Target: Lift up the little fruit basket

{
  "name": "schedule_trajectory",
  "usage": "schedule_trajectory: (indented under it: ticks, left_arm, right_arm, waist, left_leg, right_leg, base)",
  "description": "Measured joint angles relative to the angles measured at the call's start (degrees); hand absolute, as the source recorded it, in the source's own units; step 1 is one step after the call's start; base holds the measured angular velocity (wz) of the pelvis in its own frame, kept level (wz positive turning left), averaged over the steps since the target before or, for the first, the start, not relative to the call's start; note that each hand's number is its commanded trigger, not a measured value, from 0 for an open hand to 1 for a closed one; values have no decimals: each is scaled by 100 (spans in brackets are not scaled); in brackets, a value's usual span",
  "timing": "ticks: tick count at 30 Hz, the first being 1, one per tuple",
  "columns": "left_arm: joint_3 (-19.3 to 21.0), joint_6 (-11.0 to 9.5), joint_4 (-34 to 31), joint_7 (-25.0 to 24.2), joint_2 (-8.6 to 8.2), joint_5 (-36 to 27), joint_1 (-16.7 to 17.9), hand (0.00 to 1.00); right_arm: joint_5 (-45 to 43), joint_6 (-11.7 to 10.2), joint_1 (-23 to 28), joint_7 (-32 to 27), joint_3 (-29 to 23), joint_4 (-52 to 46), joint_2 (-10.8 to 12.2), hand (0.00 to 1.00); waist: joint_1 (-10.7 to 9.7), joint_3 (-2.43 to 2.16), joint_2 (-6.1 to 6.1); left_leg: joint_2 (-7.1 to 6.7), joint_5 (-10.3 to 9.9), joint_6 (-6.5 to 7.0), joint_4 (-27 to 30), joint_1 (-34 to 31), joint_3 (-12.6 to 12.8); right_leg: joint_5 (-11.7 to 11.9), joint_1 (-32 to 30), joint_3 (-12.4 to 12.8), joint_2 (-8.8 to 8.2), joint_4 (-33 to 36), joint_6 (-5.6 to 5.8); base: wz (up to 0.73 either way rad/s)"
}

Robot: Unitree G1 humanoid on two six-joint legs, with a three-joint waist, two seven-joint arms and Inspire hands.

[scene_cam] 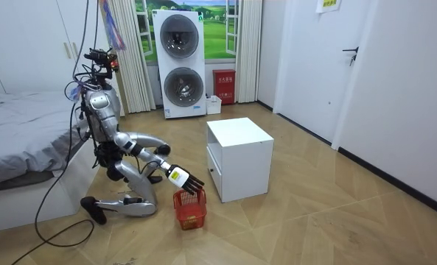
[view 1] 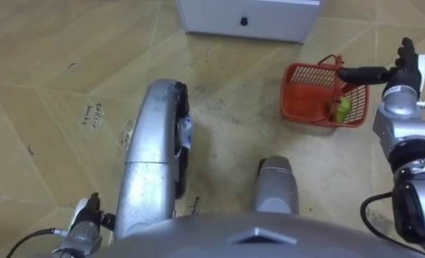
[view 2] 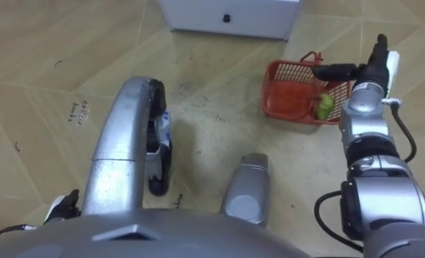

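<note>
A red mesh fruit basket [view 1: 314, 97] stands on the wood floor to my front right, with a green fruit [view 1: 342, 109] inside against its right wall. Its thin red handle [view 1: 333, 60] rises at the far side. My right hand [view 1: 406, 68] hovers at the basket's right edge, open, fingers straight and thumb stretched left over the rim. In the room view I kneel on the floor, right hand [scene_cam: 183, 177] just above the basket [scene_cam: 190, 210]. My left hand [view 1: 88, 215] shows low at the left, beside my leg.
A white cabinet [view 1: 248, 18] with a drawer stands just beyond the basket [view 2: 292, 89]. The room view has a bed [scene_cam: 19, 147] behind me and stacked washing machines [scene_cam: 181, 62] at the back wall. Open floor lies to my left.
</note>
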Motion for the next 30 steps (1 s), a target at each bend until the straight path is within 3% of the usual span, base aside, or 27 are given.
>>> schedule_trajectory:
  ticks: [5,8,15,21,30]
  left_arm:
    - [-221,56,-104,8,-1,-6,75,0]
    - [-243,52,-120,8,-1,-8,61,0]
    - [-344,101,-110,-66,-23,-240,3,0]
    - [-451,100,-110,-120,-28,-456,-43,0]
    - [-585,157,-319,-131,-34,-545,79,0]
  right_arm:
    - [58,2,-1,-1,144,-13,-25,0]
    - [42,2,-11,19,269,-14,-25,0]
    - [1,10,-57,49,306,-130,-11,0]
    - [6,33,-137,120,304,-130,-2,0]
    - [233,43,-240,369,467,294,-24,0]
  waist:
    - [92,2,240]
    - [124,5,296]
    - [189,7,306]
    - [191,4,326]
    - [298,19,448]
  left_leg:
    - [5,9,-18,-46,7,7]
    - [20,24,-48,-92,-22,9]
    - [102,54,-101,-95,-130,18]
    - [106,53,-99,-110,-182,60]
    - [105,61,-115,-107,-214,85]
  right_leg:
    - [0,-52,31,16,0,0]
    - [-1,-128,53,40,-1,0]
    - [-5,-330,196,134,89,-3]
    - [-17,-405,187,78,139,21]
    - [-17,-398,162,59,112,22]
  base:
    - [-1]
    - [-1]
    - [-8]
    - [4]
    - [0]
